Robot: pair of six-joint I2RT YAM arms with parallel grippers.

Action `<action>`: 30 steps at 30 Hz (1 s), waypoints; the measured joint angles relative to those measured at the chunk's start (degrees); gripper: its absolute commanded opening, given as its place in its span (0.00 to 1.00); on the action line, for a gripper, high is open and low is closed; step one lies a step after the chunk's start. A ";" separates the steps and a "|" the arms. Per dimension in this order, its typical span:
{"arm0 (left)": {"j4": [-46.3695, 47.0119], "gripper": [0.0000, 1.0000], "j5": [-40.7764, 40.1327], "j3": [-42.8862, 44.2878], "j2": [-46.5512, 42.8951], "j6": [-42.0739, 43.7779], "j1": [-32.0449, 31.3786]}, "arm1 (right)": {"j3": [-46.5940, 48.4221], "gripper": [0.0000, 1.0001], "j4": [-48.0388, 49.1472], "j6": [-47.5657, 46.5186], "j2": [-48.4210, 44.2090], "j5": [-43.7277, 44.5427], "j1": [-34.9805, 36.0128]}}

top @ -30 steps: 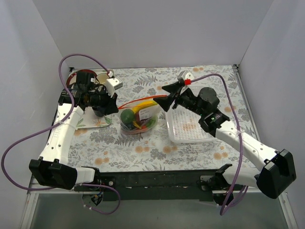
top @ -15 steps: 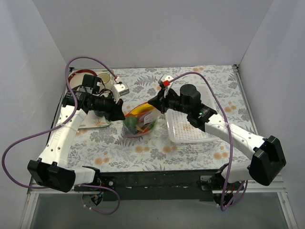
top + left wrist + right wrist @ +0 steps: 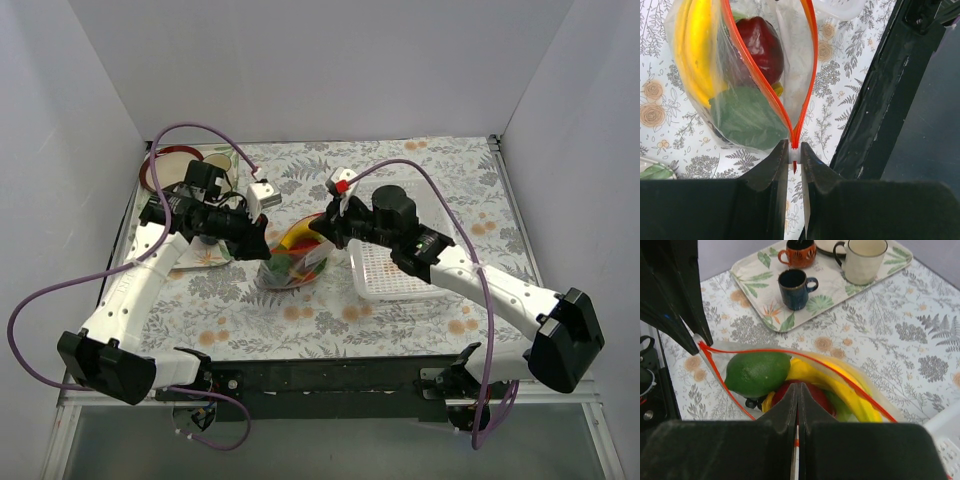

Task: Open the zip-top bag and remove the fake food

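Note:
The zip-top bag [image 3: 292,260] lies mid-table with its orange-red mouth spread open. My left gripper [image 3: 266,244] is shut on the white slider [image 3: 794,154] at one end of the zip strip. My right gripper [image 3: 317,226] is shut empty with its tips over the near lip, in the mouth, and the orange strip [image 3: 796,442] shows between its fingers. The fake food sits inside: a red apple [image 3: 760,44], a yellow banana [image 3: 842,381], a green lime [image 3: 757,372] and dark grapes [image 3: 754,403].
A white perforated basket [image 3: 397,268] stands right of the bag. A leaf-print tray [image 3: 767,315] behind the bag carries a blue cup [image 3: 794,287], an orange cup [image 3: 798,253] and a white mug [image 3: 863,259]. A red-rimmed plate [image 3: 168,166] sits back left.
My right gripper moved left to the bag and shut empty with its tips in the mouth. The left gripper carried the slider end rightward, and the mouth went from stretched flat to bowed open.

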 measured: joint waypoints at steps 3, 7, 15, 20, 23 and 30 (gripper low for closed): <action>0.26 0.00 0.00 -0.70 -0.07 -0.31 -0.28 | -1.25 0.02 -1.01 -0.50 0.00 0.85 0.13; 0.61 0.00 0.04 -0.70 -0.11 -0.57 -0.83 | -1.84 0.30 -1.90 -0.83 0.52 1.66 0.35; 1.46 0.04 1.84 -3.41 -0.46 -1.11 -2.43 | -1.84 0.72 -2.93 -3.78 6.03 3.08 1.18; 1.77 0.21 3.76 -6.45 -0.44 -1.49 -4.07 | -1.03 0.72 -5.40 -8.70 7.69 5.01 4.02; 1.81 0.56 4.33 -6.69 -0.35 -0.70 -5.29 | -0.20 0.72 -7.26 -11.58 8.17 6.64 5.95; 7.76 0.73 -2.64 -6.45 0.98 -2.19 -5.73 | -1.09 0.76 -12.20 -14.69 7.89 10.56 9.18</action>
